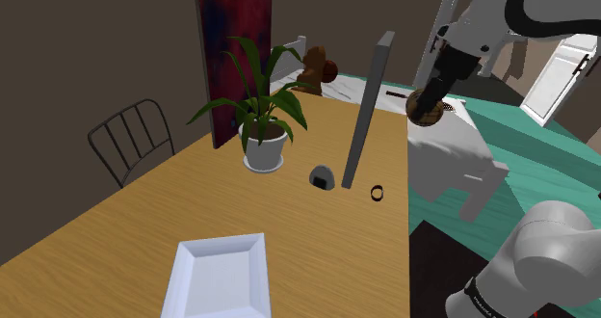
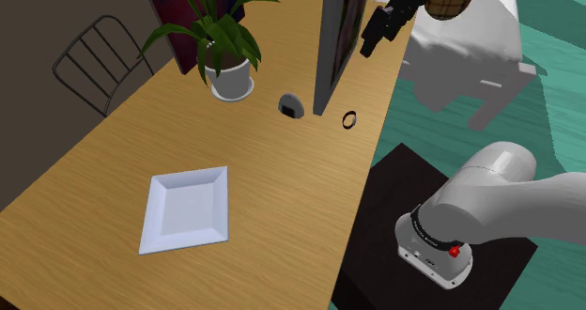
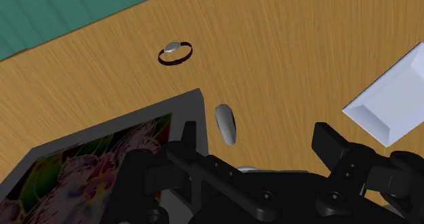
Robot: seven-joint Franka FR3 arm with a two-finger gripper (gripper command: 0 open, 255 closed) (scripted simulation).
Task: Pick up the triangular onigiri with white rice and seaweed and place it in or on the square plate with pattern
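A potted plant (image 1: 262,123) with long green leaves stands in a white pot on the wooden table (image 1: 116,239). Near it, toward the shoulder view's right, a tall grey picture frame (image 1: 366,114) stands upright and edge-on; the wrist view shows a flower print on its face. A small dark ring (image 1: 377,193) lies on the wood just past the frame, farther from the plant. Behind the plant a dark red panel (image 1: 236,27) stands at the wall, a brown figure (image 1: 315,70) close by. A wire-backed chair (image 1: 130,138) stands on the plant's other side, off the table.
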